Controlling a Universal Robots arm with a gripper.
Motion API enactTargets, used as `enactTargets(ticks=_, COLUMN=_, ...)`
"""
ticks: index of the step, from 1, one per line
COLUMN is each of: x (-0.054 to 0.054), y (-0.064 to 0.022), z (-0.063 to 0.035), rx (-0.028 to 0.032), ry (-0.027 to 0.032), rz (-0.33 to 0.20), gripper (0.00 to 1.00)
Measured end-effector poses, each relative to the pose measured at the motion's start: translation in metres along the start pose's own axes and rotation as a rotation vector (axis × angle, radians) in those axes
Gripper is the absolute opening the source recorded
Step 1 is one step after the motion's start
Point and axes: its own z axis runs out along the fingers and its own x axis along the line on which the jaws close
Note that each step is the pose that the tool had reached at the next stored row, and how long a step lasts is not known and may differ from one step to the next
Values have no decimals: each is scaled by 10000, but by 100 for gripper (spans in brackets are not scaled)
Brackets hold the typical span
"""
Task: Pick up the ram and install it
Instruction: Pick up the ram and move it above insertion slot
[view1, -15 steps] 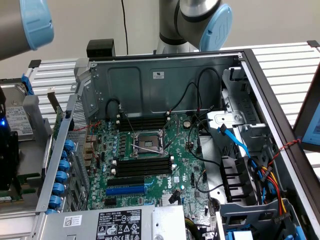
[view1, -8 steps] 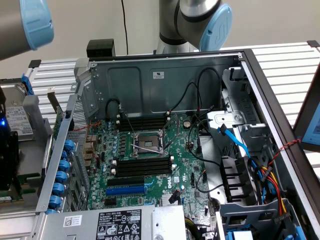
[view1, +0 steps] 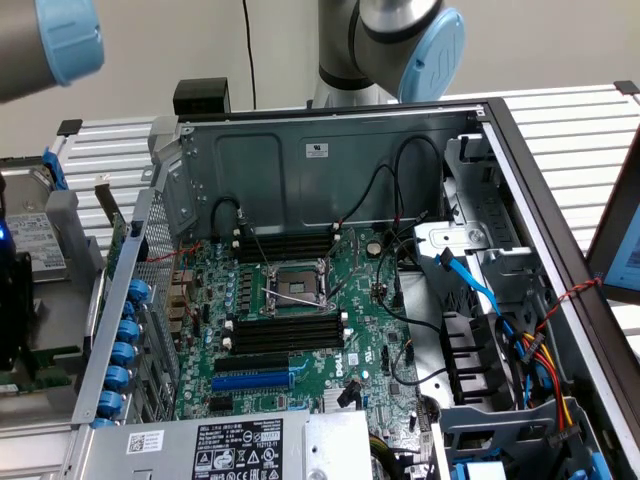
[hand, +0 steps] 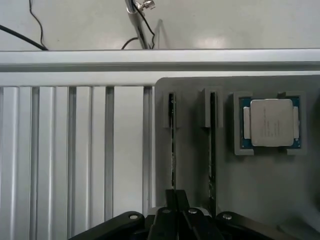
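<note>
Still the pick step; my end effector (hand: 176, 199) sits over the ram (hand: 172, 145) in its holder (hand: 260, 190); open or closed, I cannot tell; the grasp needs centring on that thin edge.

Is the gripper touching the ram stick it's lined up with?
Cannot tell. In the wrist view the gripper overlaps the near end of the ram, which stands on edge in the holder, hiding any contact or gap.

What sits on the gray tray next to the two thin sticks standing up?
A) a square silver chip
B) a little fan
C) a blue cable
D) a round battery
A: a square silver chip lies flat in its own frame on the gray tray, and there is no fan, battery or cable on that tray.
</note>
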Motion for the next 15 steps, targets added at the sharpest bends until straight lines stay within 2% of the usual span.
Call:
enactTargets(ticks=9, x=16, y=12, z=-354, rx=9, ry=-1, rz=-1, gripper=12)
enactTargets(ticks=15, x=27, y=21, z=-622, rx=9, ry=-1, rz=-1, gripper=12)
